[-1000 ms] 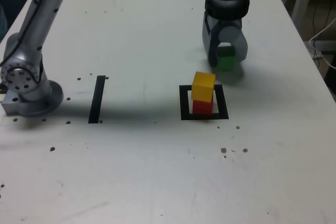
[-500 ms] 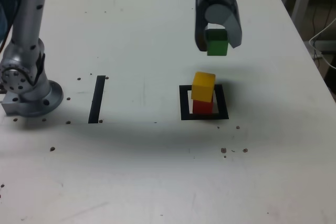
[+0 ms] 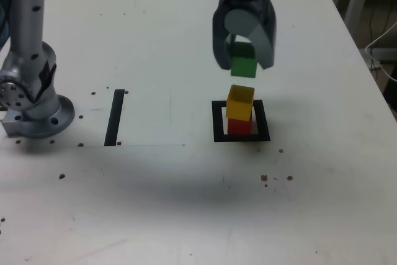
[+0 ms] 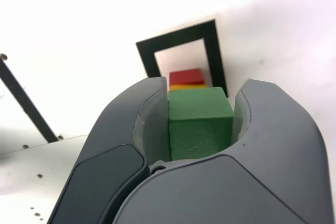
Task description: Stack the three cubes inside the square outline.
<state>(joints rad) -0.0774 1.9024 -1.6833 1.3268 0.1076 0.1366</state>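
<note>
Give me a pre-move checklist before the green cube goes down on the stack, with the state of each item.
1. Grip: the gripper is shut on the green cube, held between both jaws in the wrist view: ok.
2. Base of the stack: the yellow cube sits on the red cube, inside the square outline: ok.
3. Yellow cube square on the red one: it looks slightly turned and offset: not ok.
4. Clearance: the green cube hangs above the yellow cube without touching: ok.
5. Alignment over the stack: roughly above in the exterior view; exact centring: cannot tell.
6. Nothing else near the outline: ok.
</note>
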